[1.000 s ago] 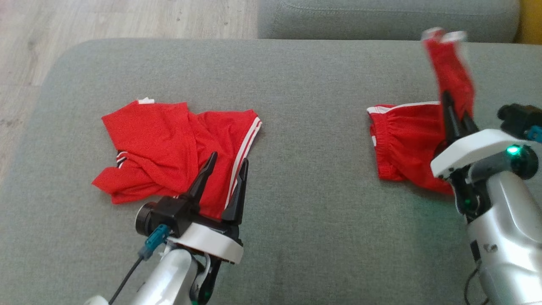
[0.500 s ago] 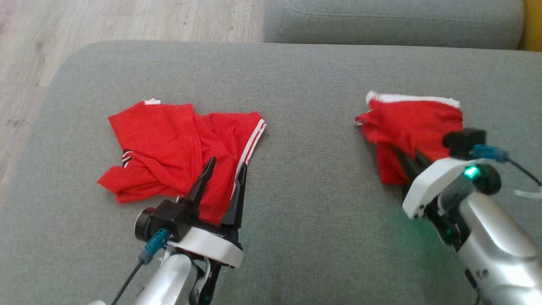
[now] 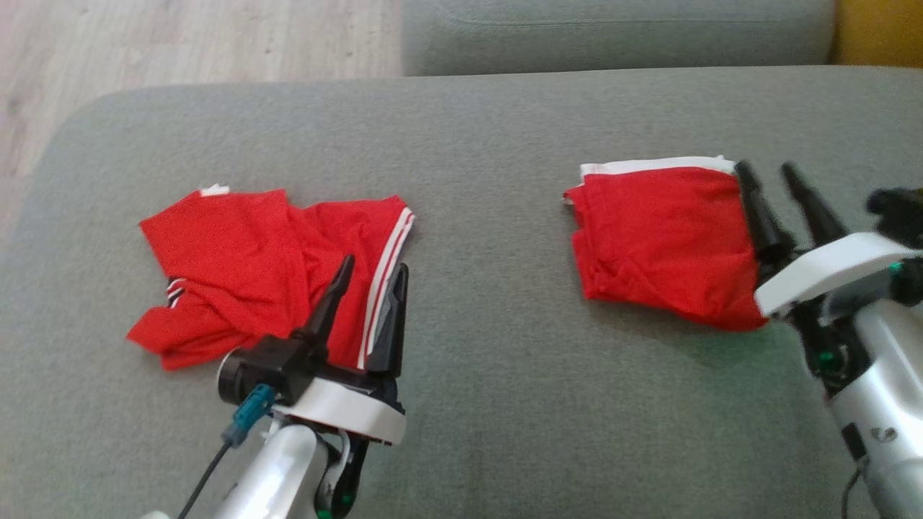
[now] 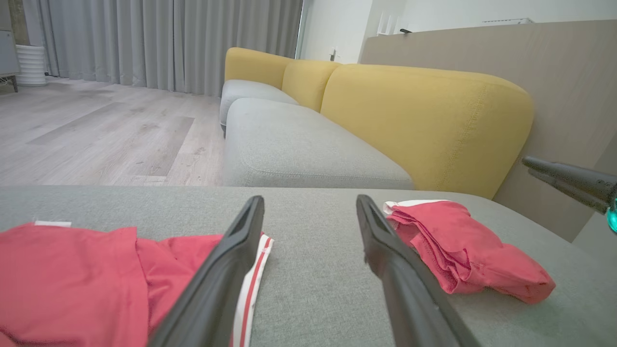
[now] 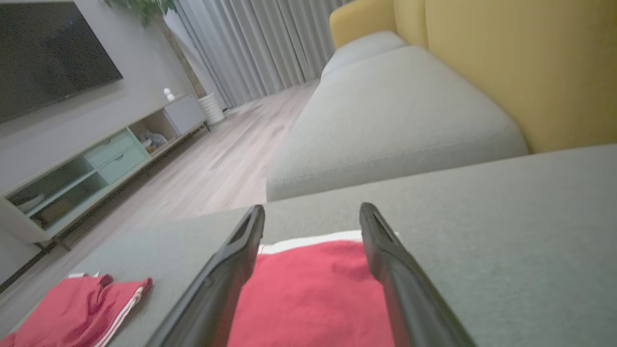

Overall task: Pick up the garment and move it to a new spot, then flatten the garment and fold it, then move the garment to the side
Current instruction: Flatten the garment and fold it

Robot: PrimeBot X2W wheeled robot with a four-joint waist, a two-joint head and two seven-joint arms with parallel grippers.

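Observation:
A folded red garment with a white band (image 3: 660, 234) (image 4: 458, 248) (image 5: 313, 294) lies on the right of the grey cushion (image 3: 490, 144). My right gripper (image 3: 768, 173) (image 5: 311, 214) hovers open at its right edge, holding nothing. A second red garment with white side stripes (image 3: 267, 270) (image 4: 72, 284) (image 5: 82, 308) lies crumpled on the left. My left gripper (image 3: 375, 265) (image 4: 308, 202) stands open above that garment's near right corner, nothing between its fingers.
A second grey seat (image 3: 613, 29) (image 4: 299, 149) sits beyond the cushion, with yellow backrests (image 4: 424, 115) (image 5: 520, 62) behind. Wooden floor (image 3: 180, 43) lies past the cushion's far left edge. A TV cabinet (image 5: 96, 164) stands across the room.
My right gripper has laid the lifted part of the right garment down into a fold, let go, opened and drawn back to its right edge. The head camera shifted. The left arm held still.

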